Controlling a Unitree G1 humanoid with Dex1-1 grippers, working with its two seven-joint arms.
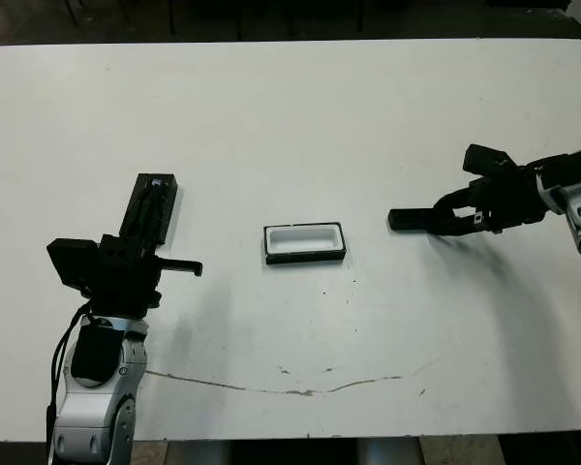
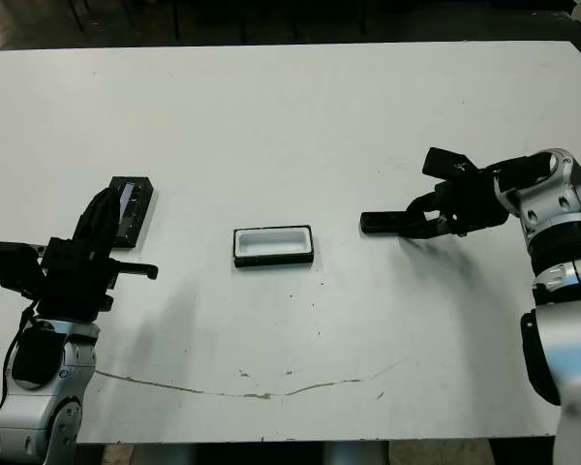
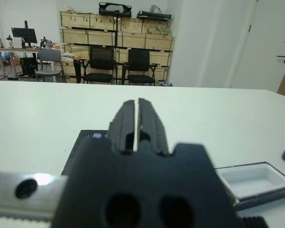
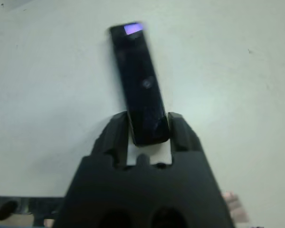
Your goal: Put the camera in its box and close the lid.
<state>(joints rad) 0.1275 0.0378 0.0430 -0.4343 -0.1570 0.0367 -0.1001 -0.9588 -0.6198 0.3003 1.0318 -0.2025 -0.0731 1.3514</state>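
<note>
Lid mostly hidden behind left gripper

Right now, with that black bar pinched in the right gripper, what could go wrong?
1. The right gripper holds the camera only by one end, so it might tilt or slip on the way.
2. The box is barely bigger than the camera, so it could catch on the rim.
3. The left gripper hovers over the lid and might nudge it.

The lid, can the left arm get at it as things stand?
Probably yes. The left gripper hangs right over the lid, jaws shut, with nothing between them; the box lies well aside.
</note>
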